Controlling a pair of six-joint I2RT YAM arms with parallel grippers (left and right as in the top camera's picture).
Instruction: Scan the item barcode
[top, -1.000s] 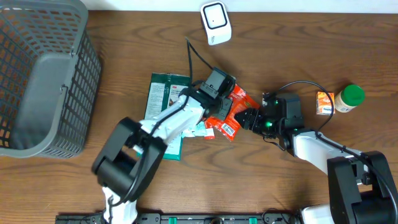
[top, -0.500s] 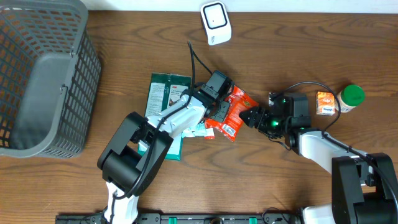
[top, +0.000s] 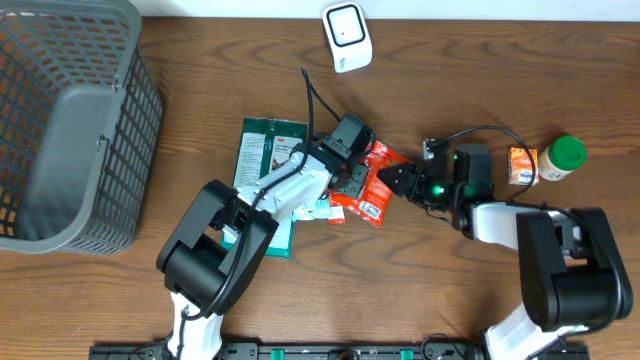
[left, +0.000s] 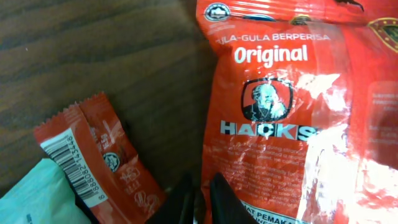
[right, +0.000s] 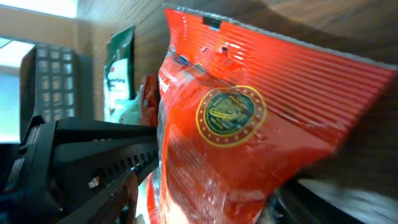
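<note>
Surface: brown wood-grain tabletop (top: 200, 60), with a pale strip along its far edge. Nothing more of the room can be made out.

Overhead: grey mesh basket (top: 140, 110) at the left. White scanner (top: 346, 36) at the far edge, well apart from the rest. Green packet (top: 262, 150) lies flat at centre. Red candy bag (top: 381, 159) is just right of it, between the two arms. Small orange box (top: 522, 165) touches a green-capped bottle (top: 560, 157) at the right.

Left gripper (top: 352, 180) sits over the bag's left part. Right gripper (top: 398, 183) is at the bag's right edge.

Left wrist only: fingertips nearly together, at the bag's left edge. The bag front reads "Original" and "HACKS". A small red sachet (left: 99, 155) lies beside it with its barcode facing up.

Right wrist only: the bag's crimped end and a gold seal fill the frame. The dark jaws stand apart on either side of the bag; cannot tell whether they press it.
</note>
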